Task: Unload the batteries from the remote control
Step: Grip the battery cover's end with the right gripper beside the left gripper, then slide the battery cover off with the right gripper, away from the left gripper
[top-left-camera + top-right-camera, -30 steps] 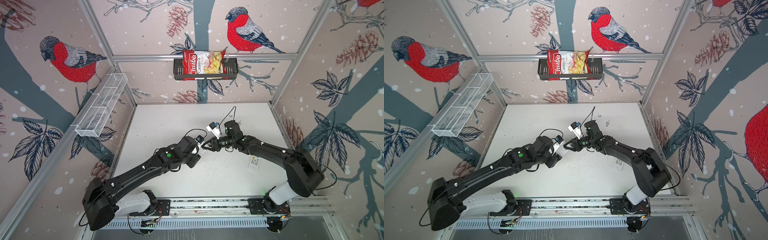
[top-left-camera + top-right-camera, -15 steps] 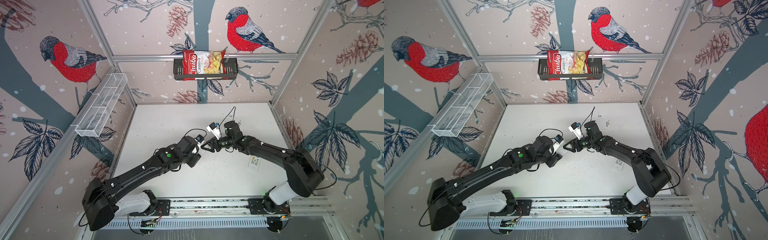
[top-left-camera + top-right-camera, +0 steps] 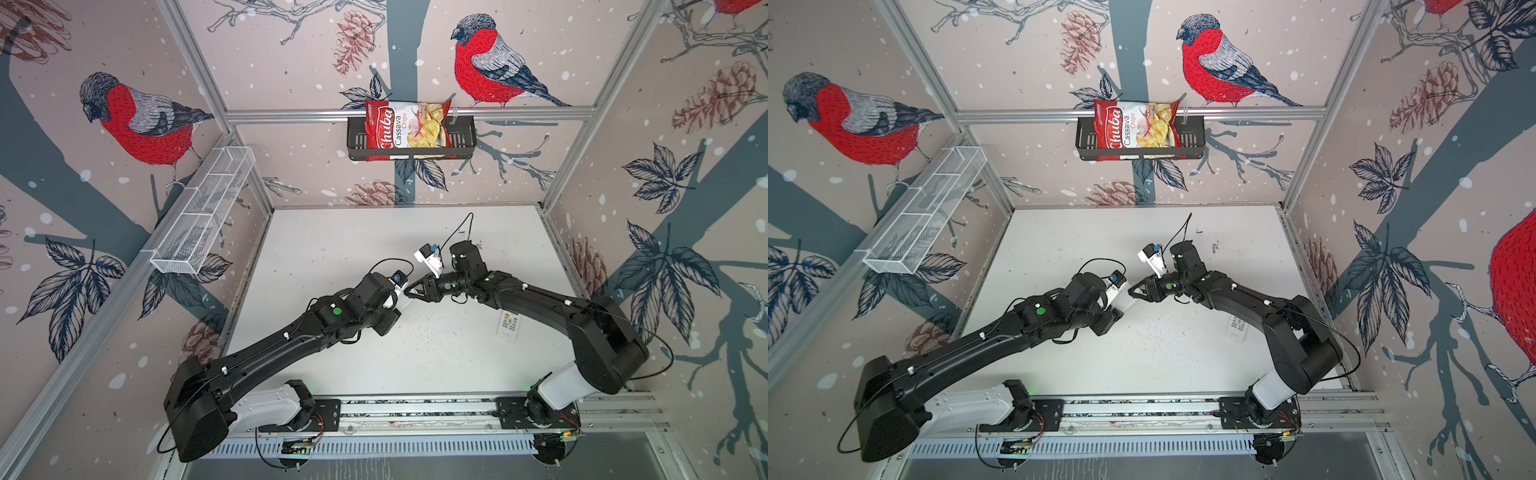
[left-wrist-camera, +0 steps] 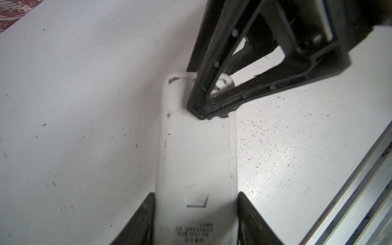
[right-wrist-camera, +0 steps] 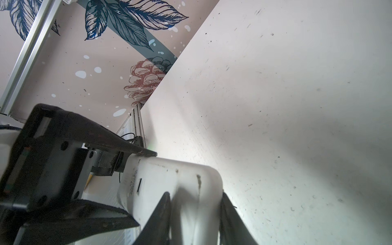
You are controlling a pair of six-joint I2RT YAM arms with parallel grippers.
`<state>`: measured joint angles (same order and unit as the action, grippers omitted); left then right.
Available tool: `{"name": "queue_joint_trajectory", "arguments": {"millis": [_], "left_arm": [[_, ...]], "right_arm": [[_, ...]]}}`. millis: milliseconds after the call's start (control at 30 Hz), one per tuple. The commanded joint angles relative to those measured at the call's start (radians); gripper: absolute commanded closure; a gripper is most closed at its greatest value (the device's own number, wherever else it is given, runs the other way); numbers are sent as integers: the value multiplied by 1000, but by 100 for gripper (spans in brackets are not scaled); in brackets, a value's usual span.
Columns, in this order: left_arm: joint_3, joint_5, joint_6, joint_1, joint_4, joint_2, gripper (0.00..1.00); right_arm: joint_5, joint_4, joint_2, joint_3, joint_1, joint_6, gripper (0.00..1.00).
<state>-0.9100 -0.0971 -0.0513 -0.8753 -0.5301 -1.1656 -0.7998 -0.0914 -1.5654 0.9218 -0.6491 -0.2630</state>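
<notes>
A white remote control (image 4: pixel 197 159) is held off the table, back face up, its battery cover closed. My left gripper (image 4: pixel 196 195) is shut on its sides near the printed label. My right gripper (image 5: pixel 196 197) is shut on the rounded far end of the remote control (image 5: pixel 176 176), one finger on each side. In both top views the two grippers meet at mid-table, the left gripper (image 3: pixel 392 303) facing the right gripper (image 3: pixel 409 291) with the remote control (image 3: pixel 1126 302) between them. The batteries are hidden.
A second white remote (image 3: pixel 509 326) lies on the table under the right forearm, also seen as the second remote (image 3: pixel 1237 328). A black basket (image 3: pixel 465 137) with a chips bag hangs on the back wall. A wire shelf (image 3: pixel 199 216) is on the left wall.
The right gripper's jaws stood wider half a second ago and have now closed on the remote's end. Both arms have hardly moved.
</notes>
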Motion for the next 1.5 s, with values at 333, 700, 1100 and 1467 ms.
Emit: {"name": "queue_joint_trajectory", "arguments": {"millis": [333, 700, 1100, 1467], "left_arm": [[-10, -26, -1, 3, 87, 0, 62], [-10, -29, 1, 4, 90, -9, 62], [-12, -39, 8, 10, 98, -53, 62], [-81, -33, 56, 25, 123, -230, 62]], "right_arm": [[37, 16, -3, -1, 8, 19, 46], [78, 17, 7, -4, 16, 11, 57], [249, -47, 94, -86, 114, -81, 38], [416, -142, 244, -216, 223, -165, 28]]}}
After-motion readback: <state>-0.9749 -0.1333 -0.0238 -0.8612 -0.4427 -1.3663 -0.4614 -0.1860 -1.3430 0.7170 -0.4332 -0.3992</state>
